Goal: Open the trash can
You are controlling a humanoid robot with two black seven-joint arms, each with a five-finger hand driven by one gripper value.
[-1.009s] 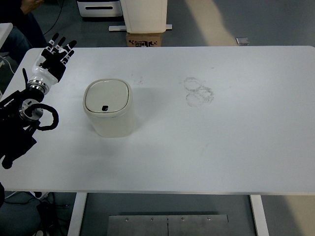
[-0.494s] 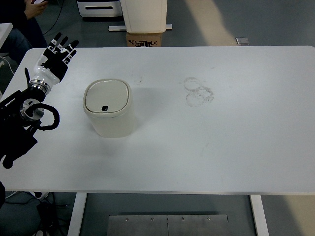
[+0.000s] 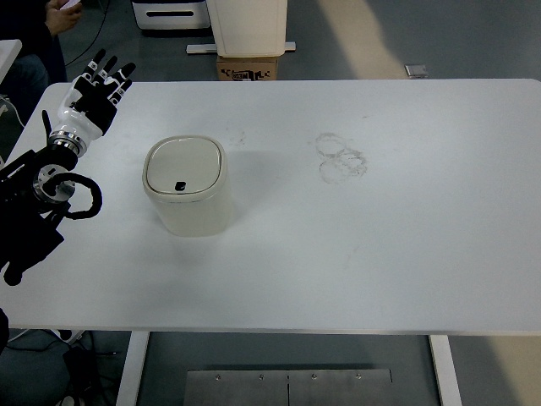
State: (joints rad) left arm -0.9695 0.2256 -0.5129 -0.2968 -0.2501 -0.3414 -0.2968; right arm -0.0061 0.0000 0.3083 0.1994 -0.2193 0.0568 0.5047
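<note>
Trash can to the right of and nearer than the left hand, lid shut.

White table (image 3: 380,254): cream trash can (image 3: 188,186) stood left of centre, dark push button (image 3: 179,186) at the lid's near edge. Left hand (image 3: 91,97) held well apart over the far-left corner, fingers spread, nothing grasped. Right arm not seen.

A: What runs out of frame on the left?
B: The left arm (image 3: 34,203), black and cabled, is cut by the left edge, so its upper length goes unseen. A person (image 3: 38,34) at top left shows only as dark clothing and part of a hand

A: And along the top?
B: A white cabinet (image 3: 248,24) and a cardboard box (image 3: 248,68) are cropped; the box's print is too small to read. The table (image 3: 406,254) hides its own legs, bar two stubs below
</note>
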